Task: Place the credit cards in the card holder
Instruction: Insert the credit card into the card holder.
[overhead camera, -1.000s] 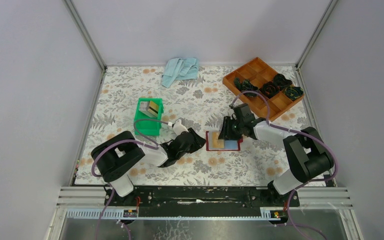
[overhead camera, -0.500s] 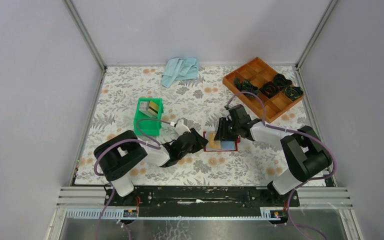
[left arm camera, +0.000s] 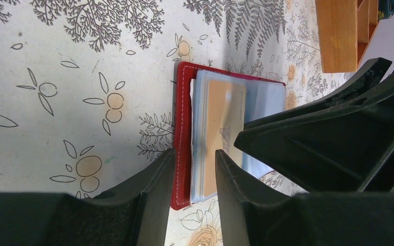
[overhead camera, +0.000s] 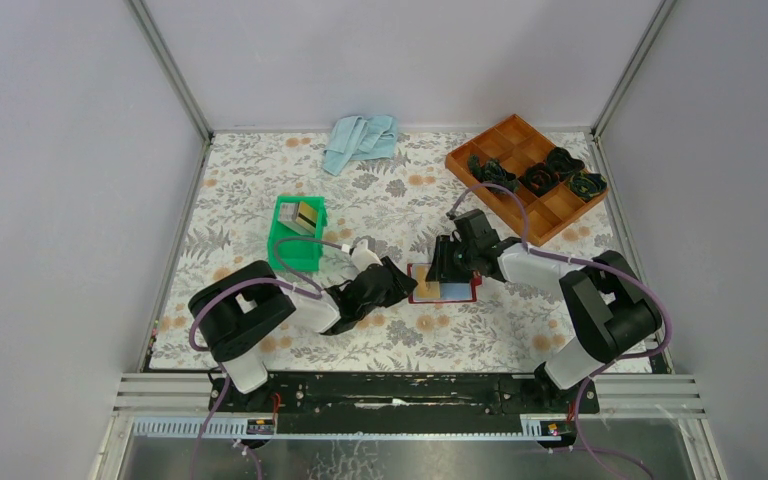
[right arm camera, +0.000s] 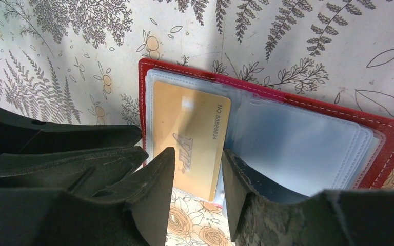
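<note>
Find the card holder [overhead camera: 444,285] lying open on the table [overhead camera: 250,180] between both arms, with a gold card [right arm camera: 192,133] on its clear sleeves. The left gripper [left arm camera: 192,159] and right gripper [right arm camera: 197,154] each show a narrow gap over it. You cannot tell whether either one pinches.

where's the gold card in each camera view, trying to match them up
Top external: gold card near picture centre, on the left half of the open card holder.
Left wrist: gold card at picture centre, long side vertical.
Right wrist: gold card centre-left, number along its right edge.
Shared landmark: the card holder's red border.
</note>
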Robot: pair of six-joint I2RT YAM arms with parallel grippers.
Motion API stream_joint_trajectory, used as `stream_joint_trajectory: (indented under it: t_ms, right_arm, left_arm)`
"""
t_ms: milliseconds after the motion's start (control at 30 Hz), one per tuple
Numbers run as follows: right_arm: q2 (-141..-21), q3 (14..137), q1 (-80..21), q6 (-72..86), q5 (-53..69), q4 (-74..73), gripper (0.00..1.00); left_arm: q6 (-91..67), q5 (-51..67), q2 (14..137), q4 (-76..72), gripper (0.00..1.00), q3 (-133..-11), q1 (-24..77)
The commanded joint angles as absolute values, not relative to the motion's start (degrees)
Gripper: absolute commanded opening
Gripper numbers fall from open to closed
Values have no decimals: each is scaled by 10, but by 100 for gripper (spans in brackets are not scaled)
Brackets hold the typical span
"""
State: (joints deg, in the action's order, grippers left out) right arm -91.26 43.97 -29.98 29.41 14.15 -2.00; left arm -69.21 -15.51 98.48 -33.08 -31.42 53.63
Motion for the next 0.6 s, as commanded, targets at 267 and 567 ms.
stream_joint_trajectory:
  t_ms: [267,567]
  right_arm:
    - [-890,458,-313,300,124,-9,47]
    - [-791,457,-313,269,38,-82,49]
  left_arm:
    - [-689,-153,987,-210,44,-284,549]
    - [-685,-151,983,-200,49,-286,549]
